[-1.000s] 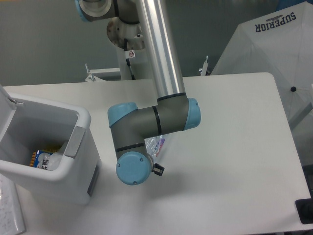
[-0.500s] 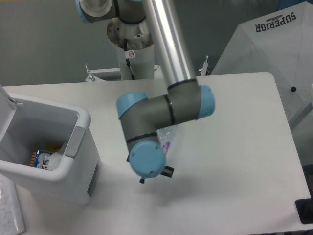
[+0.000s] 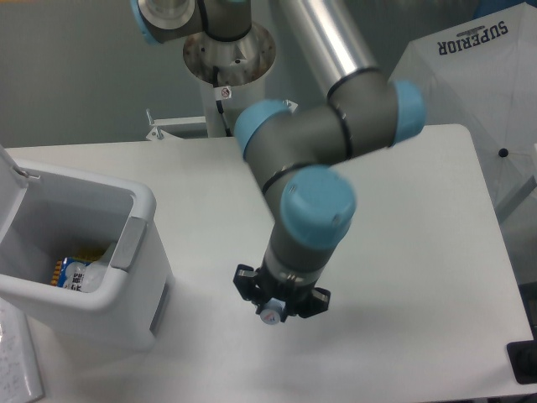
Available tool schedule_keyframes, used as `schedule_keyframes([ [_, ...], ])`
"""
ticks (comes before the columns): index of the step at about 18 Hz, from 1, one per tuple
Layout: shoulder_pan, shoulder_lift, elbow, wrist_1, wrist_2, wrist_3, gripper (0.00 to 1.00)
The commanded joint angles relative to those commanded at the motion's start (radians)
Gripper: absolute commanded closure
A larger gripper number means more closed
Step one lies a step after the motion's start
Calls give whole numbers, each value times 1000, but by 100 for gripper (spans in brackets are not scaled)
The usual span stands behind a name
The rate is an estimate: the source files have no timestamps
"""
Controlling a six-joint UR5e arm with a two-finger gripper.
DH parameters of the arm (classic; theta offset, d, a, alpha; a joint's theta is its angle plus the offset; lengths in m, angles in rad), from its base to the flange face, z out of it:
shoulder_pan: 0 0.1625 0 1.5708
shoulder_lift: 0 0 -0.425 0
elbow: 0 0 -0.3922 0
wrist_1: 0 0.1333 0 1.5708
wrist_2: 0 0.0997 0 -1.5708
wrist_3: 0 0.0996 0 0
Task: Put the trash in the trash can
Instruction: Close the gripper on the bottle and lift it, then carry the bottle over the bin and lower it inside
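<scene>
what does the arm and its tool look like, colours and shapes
The arm has a shiny silver tube for its upper link and chunky grey cylindrical joints with round light blue end caps. The wrist narrows to a grey cylinder that ends in a black tool with short black lobes spread to the sides. The small whitish round end of a held bottle sits at its middle.

The word "SUPERIOR" reads in dark capitals, slanting upward, on the white fabric umbrella-like canopy [image 3: 470, 80] at the upper right. A small red-and-white round sticker [image 3: 225, 92] on the arm's base is too small to read.
</scene>
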State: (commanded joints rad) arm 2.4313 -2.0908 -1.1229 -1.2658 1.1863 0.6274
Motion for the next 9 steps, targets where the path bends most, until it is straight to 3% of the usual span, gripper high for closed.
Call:
schedule_keyframes([
  [9,35,132,-2,212,-281,-54,100],
])
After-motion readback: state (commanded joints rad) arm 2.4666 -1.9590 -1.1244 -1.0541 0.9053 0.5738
